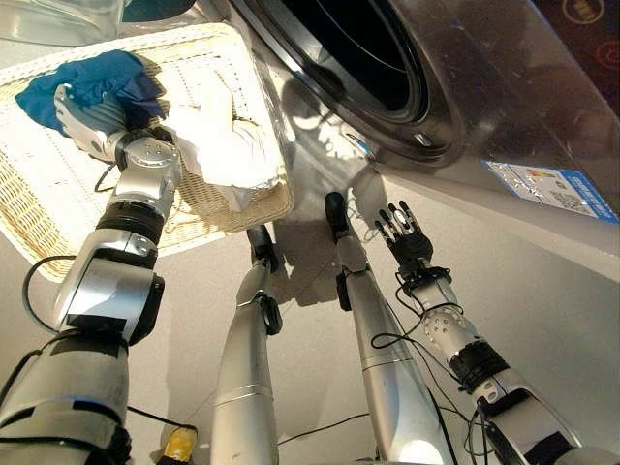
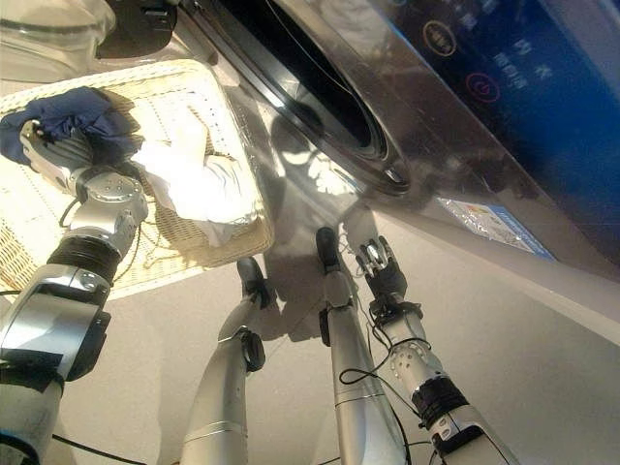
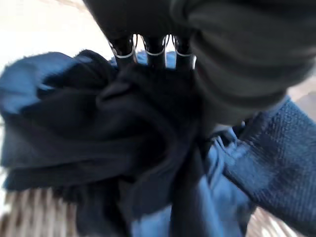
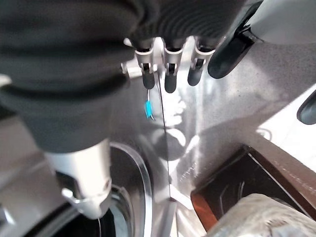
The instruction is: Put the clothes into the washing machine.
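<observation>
A dark blue cloth (image 1: 89, 79) lies bunched at the far left of a white wicker basket (image 1: 39, 194). My left hand (image 1: 92, 124) is on top of it, gripping it from above, and the back of the hand is in view. A white garment (image 1: 218, 143) is heaped against the basket's right wall. The washing machine's round door opening (image 1: 358, 48) gapes dark to the right of the basket. My right hand (image 1: 402, 234) hangs open below that opening, near the machine's grey front (image 4: 197, 123), its fingers (image 4: 170, 79) straight and holding nothing.
The basket stands on the pale floor, close against the machine's left side. A blue and white label (image 1: 547, 186) is stuck on the machine's front at the right. A clear curved door panel (image 2: 48, 29) is at the top left, above the basket.
</observation>
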Motion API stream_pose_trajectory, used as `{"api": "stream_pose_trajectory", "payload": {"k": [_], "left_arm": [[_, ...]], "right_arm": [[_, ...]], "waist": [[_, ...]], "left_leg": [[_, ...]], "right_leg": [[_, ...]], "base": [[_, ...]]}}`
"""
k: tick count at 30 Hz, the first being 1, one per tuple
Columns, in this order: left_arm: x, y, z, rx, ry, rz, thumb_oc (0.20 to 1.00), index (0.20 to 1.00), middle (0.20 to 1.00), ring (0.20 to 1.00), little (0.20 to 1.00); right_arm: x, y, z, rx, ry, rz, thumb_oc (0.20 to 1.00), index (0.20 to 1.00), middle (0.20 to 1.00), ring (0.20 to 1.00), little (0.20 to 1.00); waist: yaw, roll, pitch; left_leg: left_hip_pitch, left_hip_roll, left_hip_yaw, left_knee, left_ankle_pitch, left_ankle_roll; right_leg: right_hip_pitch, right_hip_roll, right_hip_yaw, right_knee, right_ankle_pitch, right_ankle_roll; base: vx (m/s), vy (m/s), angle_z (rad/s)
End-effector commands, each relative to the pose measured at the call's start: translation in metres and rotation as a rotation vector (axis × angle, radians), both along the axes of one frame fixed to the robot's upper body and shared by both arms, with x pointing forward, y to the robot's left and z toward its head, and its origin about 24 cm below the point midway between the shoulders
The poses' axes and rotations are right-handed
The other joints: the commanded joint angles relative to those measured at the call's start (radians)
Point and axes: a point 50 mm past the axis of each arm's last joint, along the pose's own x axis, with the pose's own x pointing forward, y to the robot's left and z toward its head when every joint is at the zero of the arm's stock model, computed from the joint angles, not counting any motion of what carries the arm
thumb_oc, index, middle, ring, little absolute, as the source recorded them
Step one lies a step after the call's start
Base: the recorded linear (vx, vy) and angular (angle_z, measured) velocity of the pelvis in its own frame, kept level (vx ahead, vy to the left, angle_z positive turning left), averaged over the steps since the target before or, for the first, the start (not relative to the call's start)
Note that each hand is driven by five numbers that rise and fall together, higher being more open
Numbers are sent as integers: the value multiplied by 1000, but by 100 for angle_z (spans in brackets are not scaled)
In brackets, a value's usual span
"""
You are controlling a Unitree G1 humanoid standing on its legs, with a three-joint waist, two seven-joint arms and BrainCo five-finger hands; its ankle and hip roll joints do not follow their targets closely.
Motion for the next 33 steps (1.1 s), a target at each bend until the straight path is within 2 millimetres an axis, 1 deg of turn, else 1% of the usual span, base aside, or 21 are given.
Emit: {"api": "stream_pose_trajectory", "payload": {"k": [1, 3, 4, 7, 11, 12, 14, 15, 16, 20, 21, 22, 23, 24, 26, 28, 29, 30, 31, 32, 33], "left_arm": [[-3, -2, 13, 100, -41, -25, 200, 200, 200, 200, 200], [-3, -1, 9, 111, -11, -17, 200, 200, 200, 200, 200], [-1, 1, -3, 132, 63, -2, 200, 200, 200, 200, 200], [0, 2, -20, 189, 163, 23, 200, 200, 200, 200, 200], [0, 0, -32, 229, 211, 24, 200, 200, 200, 200, 200], [0, 0, -32, 229, 211, 24, 200, 200, 200, 200, 200], [-2, -7, -51, 155, 155, -90, 200, 200, 200, 200, 200], [-2, -8, -52, 150, 150, -102, 200, 200, 200, 200, 200], [-4, -14, -61, 118, 118, -173, 200, 200, 200, 200, 200], [-7, -23, -70, 68, 54, -305, 200, 200, 200, 200, 200], [-11, -31, -76, 57, 14, -410, 200, 200, 200, 200, 200], [-12, -33, -78, 56, 5, -437, 200, 200, 200, 200, 200], [-19, -50, -83, 80, -39, -600, 200, 200, 200, 200, 200], [-20, -51, -81, 87, -48, -617, 200, 200, 200, 200, 200], [-27, -66, -81, 135, -48, -749, 200, 200, 200, 200, 200], [-32, -77, -80, 161, -47, -858, 200, 200, 200, 200, 200], [-37, -86, -75, 186, -56, -960, 200, 200, 200, 200, 200], [-41, -94, -76, 186, -59, -1060, 200, 200, 200, 200, 200], [-41, -94, -76, 186, -59, -1060, 200, 200, 200, 200, 200], [-44, -100, -75, 196, -66, -1124, 200, 200, 200, 200, 200], [-54, -117, -72, 205, -89, -1295, 200, 200, 200, 200, 200]], "right_arm": [[-9, 15, 1, 7, -32, 69, 1000, 1000, 1000, 1000, 1000], [-9, 16, 1, 3, -31, 72, 1000, 1000, 1000, 1000, 1000], [-9, 20, 1, -2, -29, 80, 1000, 1000, 1000, 1000, 1000], [-8, 22, 2, -33, -34, 91, 1000, 1000, 1000, 1000, 1000], [-8, 28, 10, -186, -91, 115, 1000, 1000, 1000, 1000, 1000], [-8, 28, 10, -186, -91, 115, 1000, 1000, 1000, 1000, 1000], [-7, 40, 32, -513, -250, 131, 1000, 1000, 1000, 1000, 1000], [-7, 41, 34, -539, -263, 137, 1000, 1000, 1000, 1000, 1000], [-7, 47, 46, -646, -334, 156, 1000, 1000, 1000, 1000, 1000], [-6, 54, 60, -747, -407, 170, 1000, 1000, 1000, 1000, 1000], [-4, 58, 69, -833, -450, 175, 1000, 1000, 1000, 1000, 1000], [-4, 59, 70, -857, -462, 177, 1000, 1000, 1000, 1000, 1000], [1, 62, 85, -1030, -533, 150, 1000, 1000, 1000, 1000, 1000], [2, 63, 88, -1052, -547, 145, 1000, 1000, 1000, 1000, 1000], [7, 60, 98, -1134, -570, 113, 1000, 1000, 1000, 1000, 1000], [10, 58, 104, -1169, -583, 100, 1000, 1000, 1000, 1000, 1000], [12, 58, 111, -1194, -603, 87, 1000, 1000, 1000, 1000, 1000], [12, 58, 113, -1213, -615, 80, 1000, 1000, 1000, 1000, 1000], [12, 58, 113, -1213, -615, 80, 1000, 1000, 1000, 1000, 1000], [12, 59, 114, -1229, -629, 75, 1000, 1000, 1000, 1000, 1000], [13, 61, 119, -1271, -659, 65, 1000, 1000, 1000, 1000, 1000]], "waist": [[23, -40, -17], [31, -38, -17], [43, -34, -17], [59, -26, -17], [77, -16, -17], [77, -16, -17], [110, -8, -17], [112, -7, -17], [133, -4, -17], [160, 1, -17], [184, 6, -17], [188, 9, -17], [225, 26, -17], [229, 28, -17], [255, 40, -17], [272, 50, -17], [284, 59, -17], [291, 64, -17], [291, 64, -17], [296, 69, -17], [311, 81, -17]], "left_leg": [[84, -61, -16, -5, -53, -13], [100, -56, -22, -30, -37, -16], [133, -47, -29, -74, -11, -22], [175, -35, -40, -125, 22, -32], [217, -30, -49, -162, 47, -38], [217, -30, -49, -162, 47, -38], [259, -37, -67, -170, 59, -47], [261, -38, -68, -170, 59, -48], [272, -40, -76, -165, 60, -51], [289, -43, -88, -166, 61, -53], [300, -45, -96, -169, 63, -55], [305, -45, -98, -171, 64, -55], [327, -44, -105, -182, 68, -56], [321, -43, -105, -185, 77, -57], [346, -47, -117, -185, 69, -55], [359, -52, -130, -184, 69, -53], [358, -52, -138, -184, 77, -52], [371, -55, -144, -179, 67, -51], [371, -55, -144, -179, 67, -51], [375, -56, -147, -178, 67, -50], [380, -60, -156, -172, 71, -47]], "right_leg": [[57, 104, -6, -62, -4, 4], [72, 109, -11, -66, -7, 3], [105, 115, -20, -75, -12, 1], [151, 121, -32, -85, -22, 0], [196, 123, -49, -92, -31, -2], [196, 123, -49, -92, -31, -2], [252, 105, -83, -93, -45, -2], [255, 104, -86, -93, -47, -2], [276, 93, -104, -88, -57, -3], [305, 82, -125, -80, -73, -3], [323, 75, -139, -73, -84, -2], [328, 74, -143, -70, -88, -2], [359, 62, -168, -56, -109, -2], [355, 63, -171, -60, -101, -2], [383, 52, -187, -42, -123, -2], [397, 47, -197, -31, -133, -2], [401, 44, -205, -29, -128, -2], [413, 38, -210, -14, -144, -1], [413, 38, -210, -14, -144, -1], [418, 36, -214, -11, -146, -1], [428, 31, -224, -9, -139, -1]], "base": [[-44, -77, 3], [-55, -99, 1], [-80, -147, 6], [-62, -117, 12], [-49, -115, 11], [-64, -143, 8], [-95, -208, 14], [-86, -209, 17], [-49, -129, 16], [-44, -128, 14], [-44, -114, 22], [-88, -212, 25], [-77, -137, 25], [-90, -158, 30], [-22, -74, 31], [-17, -54, 30], [-25, -46, 24], [-20, -30, 15], [2, -14, 16], [-32, -7, 22], [-16, -11, 27]]}}
